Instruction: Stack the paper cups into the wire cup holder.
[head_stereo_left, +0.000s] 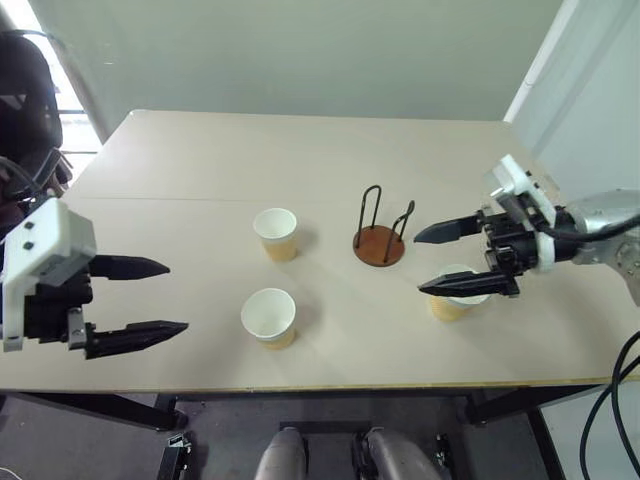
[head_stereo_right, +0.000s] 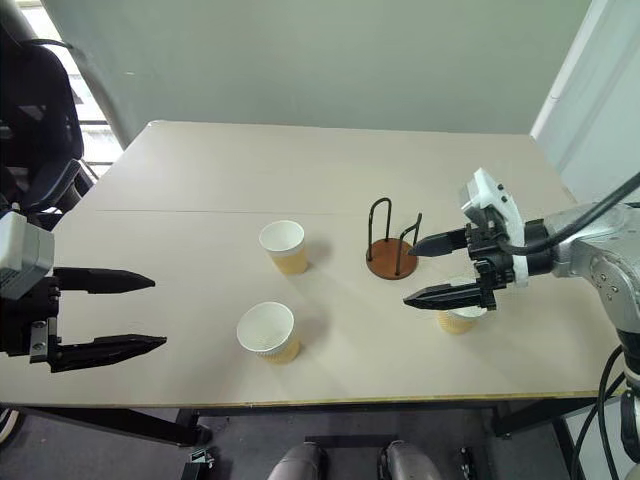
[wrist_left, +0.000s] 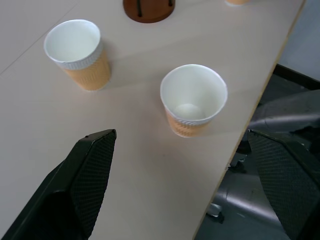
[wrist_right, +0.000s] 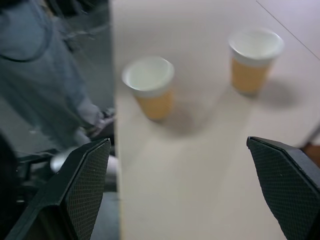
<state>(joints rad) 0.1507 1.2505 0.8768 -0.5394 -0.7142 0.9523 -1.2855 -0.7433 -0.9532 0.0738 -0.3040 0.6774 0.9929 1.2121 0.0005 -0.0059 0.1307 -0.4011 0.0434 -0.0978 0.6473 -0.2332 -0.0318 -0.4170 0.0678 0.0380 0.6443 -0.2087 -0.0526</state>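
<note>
Cups still loose, holder empty

Left end effector (head_stereo_left: 178, 297) hangs over the bench's (head_stereo_left: 180, 160) left side, fingers spread wide, nothing between them. To its right stand two paper cups, both upright and mouth-up: the near cup (head_stereo_left: 269, 317) close to the front edge, the far cup (head_stereo_left: 276, 234) behind it, the two apart from one another. Further right is the wire cup holder (head_stereo_left: 380, 236), its black loops standing bare over the reddish-brown base, no cup in it. Right of that, the third cup (head_stereo_right: 459, 318) stands under the right end effector (head_stereo_right: 410, 272), whose fingers are also wide apart, the lower one crossing over the cup's mouth; whether it touches the rim I cannot tell.

These cups look light, thin-walled and easily crushed, so a hard pinch would probably buckle them. Best hold is likely across the ribbed wall just below the rolled rim, where the paper is stiffest, with gentle pressure. An empty cup may tip or slide if nudged.
</note>
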